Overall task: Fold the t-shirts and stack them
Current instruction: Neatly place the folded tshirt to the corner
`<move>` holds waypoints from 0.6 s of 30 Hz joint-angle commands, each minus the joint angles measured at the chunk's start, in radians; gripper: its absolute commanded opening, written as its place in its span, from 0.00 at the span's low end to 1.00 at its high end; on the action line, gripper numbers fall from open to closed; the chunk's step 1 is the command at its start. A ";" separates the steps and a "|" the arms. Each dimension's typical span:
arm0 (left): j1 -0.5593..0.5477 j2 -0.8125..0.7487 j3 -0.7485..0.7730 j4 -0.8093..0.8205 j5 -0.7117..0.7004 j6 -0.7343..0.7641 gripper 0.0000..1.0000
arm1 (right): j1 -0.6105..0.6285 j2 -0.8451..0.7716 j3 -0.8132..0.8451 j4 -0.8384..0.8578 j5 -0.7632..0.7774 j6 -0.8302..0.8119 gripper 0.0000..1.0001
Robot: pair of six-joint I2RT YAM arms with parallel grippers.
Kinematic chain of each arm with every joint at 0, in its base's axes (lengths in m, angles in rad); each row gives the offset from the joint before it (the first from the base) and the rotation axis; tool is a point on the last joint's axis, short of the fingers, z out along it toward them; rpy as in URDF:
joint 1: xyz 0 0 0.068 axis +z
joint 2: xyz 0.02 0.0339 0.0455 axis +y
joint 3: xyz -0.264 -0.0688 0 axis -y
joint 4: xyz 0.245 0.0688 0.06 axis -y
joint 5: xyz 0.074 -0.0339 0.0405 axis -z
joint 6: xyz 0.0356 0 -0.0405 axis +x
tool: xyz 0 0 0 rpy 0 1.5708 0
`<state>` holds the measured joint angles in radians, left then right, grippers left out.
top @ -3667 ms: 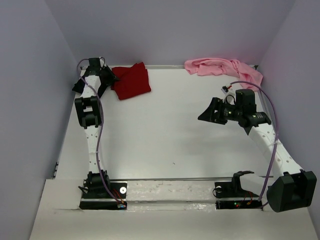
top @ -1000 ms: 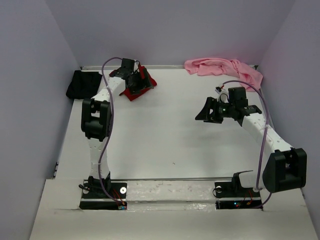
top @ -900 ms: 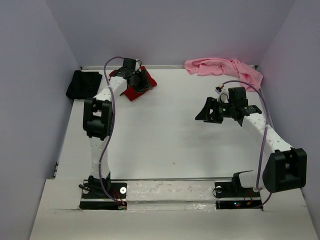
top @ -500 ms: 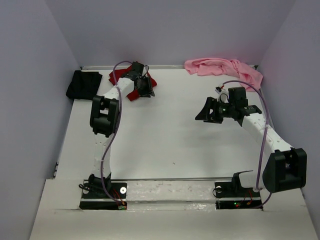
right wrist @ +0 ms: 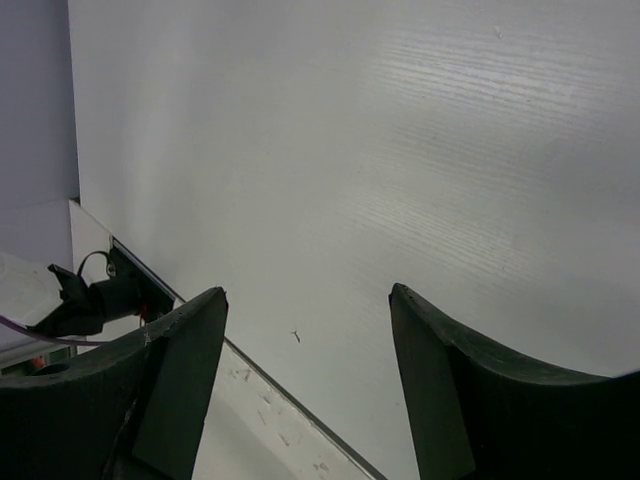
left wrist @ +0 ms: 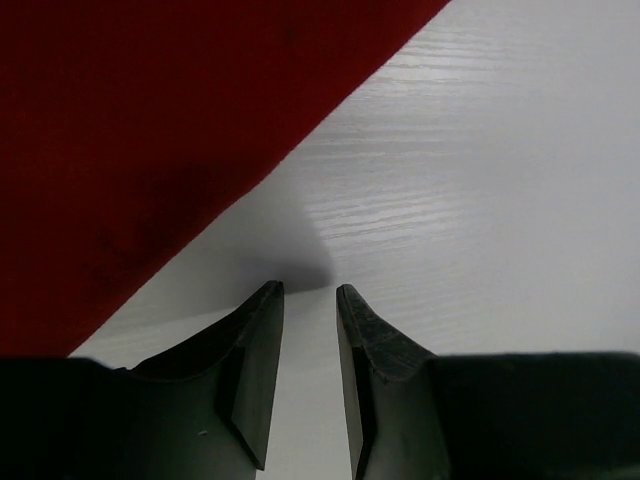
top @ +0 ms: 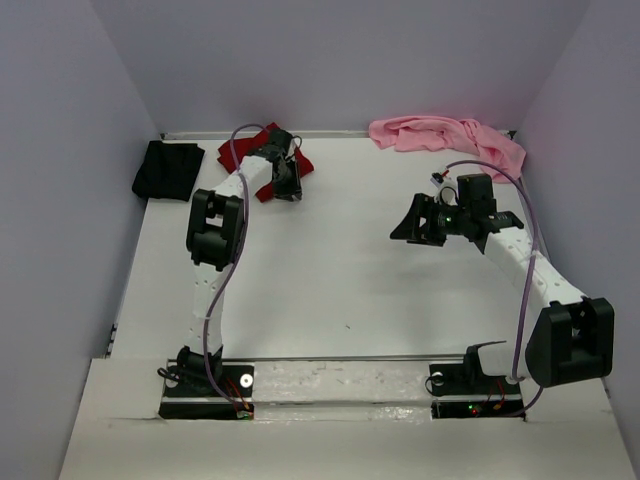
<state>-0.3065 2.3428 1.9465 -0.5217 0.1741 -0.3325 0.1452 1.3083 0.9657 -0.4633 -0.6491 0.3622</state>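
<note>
White table (top: 330, 280): left tool (left wrist: 310, 290) narrowly apart, apparently empty, beside dark red shirt (left wrist: 130, 130); right tool (right wrist: 305, 292) wide apart.

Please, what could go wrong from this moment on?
1. The left end effector has its fingers only narrowly apart over bare table, beside the edge of the red shirt. Closing here would probably catch no cloth.
2. The pink shirt lies crumpled at the far edge, so a grasp there may lift several layers together.
</note>
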 commanded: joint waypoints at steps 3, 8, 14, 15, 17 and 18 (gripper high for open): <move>0.024 -0.007 0.032 -0.038 -0.093 0.027 0.40 | -0.004 -0.030 0.004 0.040 -0.017 -0.002 0.72; 0.067 -0.007 0.037 -0.038 -0.110 0.033 0.40 | -0.004 -0.030 0.004 0.038 -0.021 -0.002 0.72; 0.128 -0.016 0.034 -0.043 -0.124 0.046 0.40 | -0.004 -0.027 0.008 0.040 -0.024 -0.003 0.72; 0.136 -0.017 0.031 -0.043 -0.125 0.049 0.40 | -0.004 -0.026 0.008 0.040 -0.024 -0.002 0.72; 0.156 -0.019 0.029 -0.046 -0.131 0.049 0.40 | -0.004 -0.024 0.008 0.040 -0.026 -0.002 0.72; 0.162 -0.020 0.029 -0.046 -0.131 0.050 0.40 | -0.004 -0.024 0.010 0.040 -0.027 -0.002 0.72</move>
<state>-0.1692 2.3428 1.9549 -0.5423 0.0811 -0.3073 0.1452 1.3075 0.9657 -0.4633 -0.6552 0.3622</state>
